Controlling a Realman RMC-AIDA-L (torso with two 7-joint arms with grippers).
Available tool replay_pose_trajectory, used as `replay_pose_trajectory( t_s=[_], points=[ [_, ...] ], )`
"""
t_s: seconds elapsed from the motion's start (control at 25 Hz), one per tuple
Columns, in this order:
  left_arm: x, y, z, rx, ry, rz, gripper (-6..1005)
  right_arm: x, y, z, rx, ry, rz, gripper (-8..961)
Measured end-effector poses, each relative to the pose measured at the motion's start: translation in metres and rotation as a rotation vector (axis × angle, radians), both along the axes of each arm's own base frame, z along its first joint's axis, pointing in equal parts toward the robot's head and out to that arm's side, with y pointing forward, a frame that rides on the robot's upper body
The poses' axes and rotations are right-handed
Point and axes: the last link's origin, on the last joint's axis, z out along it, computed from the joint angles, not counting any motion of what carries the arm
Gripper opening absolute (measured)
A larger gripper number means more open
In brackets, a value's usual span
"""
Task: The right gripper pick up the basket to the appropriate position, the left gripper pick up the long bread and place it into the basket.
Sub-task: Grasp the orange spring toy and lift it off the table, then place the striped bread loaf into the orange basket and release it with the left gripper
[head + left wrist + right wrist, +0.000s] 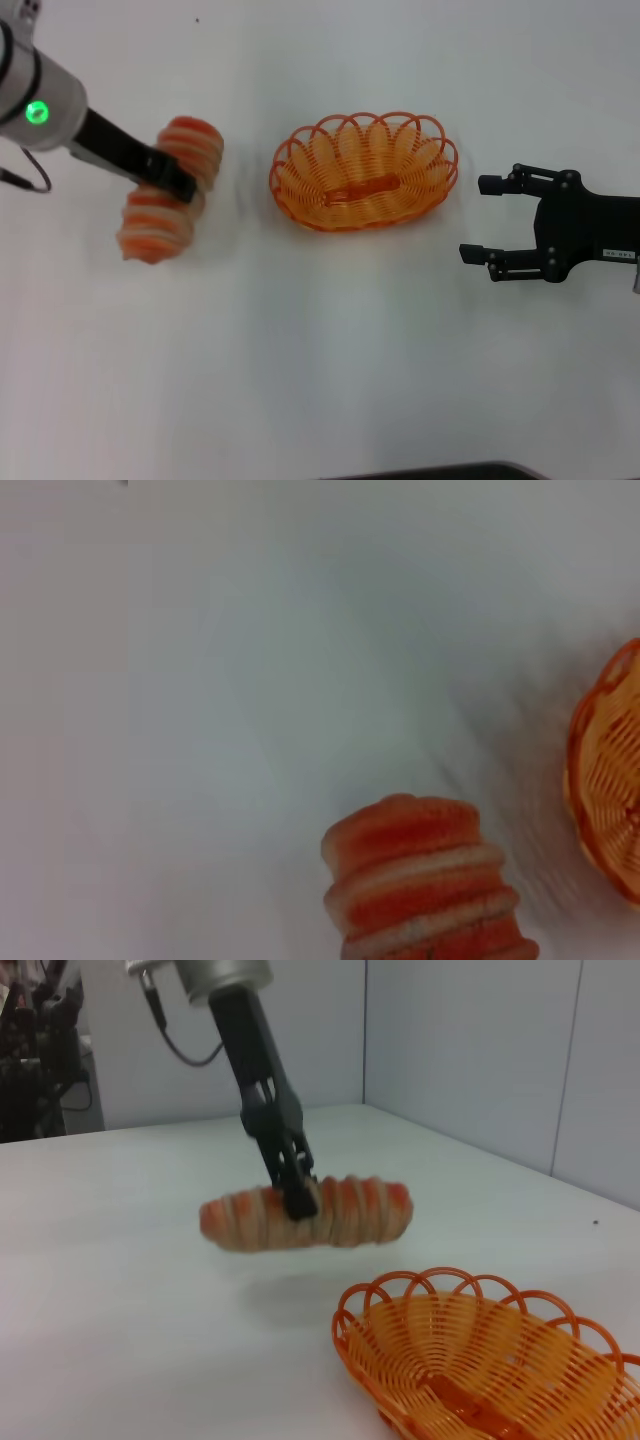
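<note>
My left gripper (180, 185) is shut on the middle of the long bread (168, 205), an orange-red and tan banded loaf, and holds it above the white table, left of the basket. The right wrist view shows the bread (340, 1213) hanging clear of the table with the left gripper (296, 1192) clamped around it. One end of the bread (420, 880) shows in the left wrist view. The orange wire basket (363, 170) rests on the table at centre, empty; it also shows in the right wrist view (490, 1360). My right gripper (482, 218) is open, right of the basket, apart from it.
The white table (320, 360) carries nothing else. A grey wall panel (470, 1050) stands behind the table in the right wrist view. A dark edge (440, 472) shows at the table's near side.
</note>
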Motion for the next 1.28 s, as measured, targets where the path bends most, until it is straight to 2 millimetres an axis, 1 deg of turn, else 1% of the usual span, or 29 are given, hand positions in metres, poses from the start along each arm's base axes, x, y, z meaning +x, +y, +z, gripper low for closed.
replay_pose_trajectory(
  t_s=[0.16, 0.28, 0.4, 0.52, 0.6, 0.64, 0.72, 0.76, 0.8, 0.84, 1.0, 1.16, 1.28],
  points=[
    [0.024, 0.013, 0.026, -0.024, 0.018, -0.116, 540, 0.0, 0.0, 0.0, 0.0, 0.0, 0.0, 896],
    [0.051, 0.017, 0.034, -0.081, 0.039, -0.27, 527, 0.0, 0.0, 0.001, 0.001, -0.001, 0.001, 896],
    [0.08, 0.015, 0.026, -0.148, 0.058, -0.431, 513, 0.0, 0.001, 0.001, 0.004, -0.005, 0.006, 896],
    [0.109, 0.008, 0.006, -0.208, 0.071, -0.601, 491, -0.001, 0.001, 0.001, 0.002, -0.003, 0.011, 896],
    [0.122, 0.004, -0.012, -0.23, 0.092, -0.69, 475, -0.002, 0.001, 0.001, -0.001, 0.0, 0.015, 896],
    [0.125, 0.002, -0.019, -0.238, 0.099, -0.718, 466, -0.003, 0.001, 0.001, -0.002, 0.002, 0.017, 896],
    [0.129, -0.003, -0.038, -0.245, 0.117, -0.786, 448, -0.004, 0.001, 0.001, -0.003, 0.003, 0.019, 896],
    [0.129, -0.005, -0.043, -0.245, 0.122, -0.801, 439, -0.004, 0.001, 0.001, -0.003, 0.003, 0.02, 896],
    [0.128, -0.006, -0.053, -0.236, 0.127, -0.827, 429, -0.004, 0.002, 0.001, -0.003, 0.003, 0.021, 896],
    [0.128, -0.007, -0.057, -0.234, 0.13, -0.836, 420, -0.004, 0.002, 0.001, -0.003, 0.003, 0.022, 896],
    [0.115, -0.013, -0.079, -0.244, 0.151, -0.862, 361, -0.006, 0.004, 0.001, -0.003, 0.003, 0.029, 896],
    [0.101, -0.015, -0.093, -0.257, 0.173, -0.849, 327, -0.009, 0.008, 0.001, -0.004, 0.005, 0.039, 896],
    [0.097, -0.015, -0.099, -0.253, 0.174, -0.85, 321, -0.011, 0.011, 0.0, -0.004, 0.005, 0.044, 896]
  ],
)
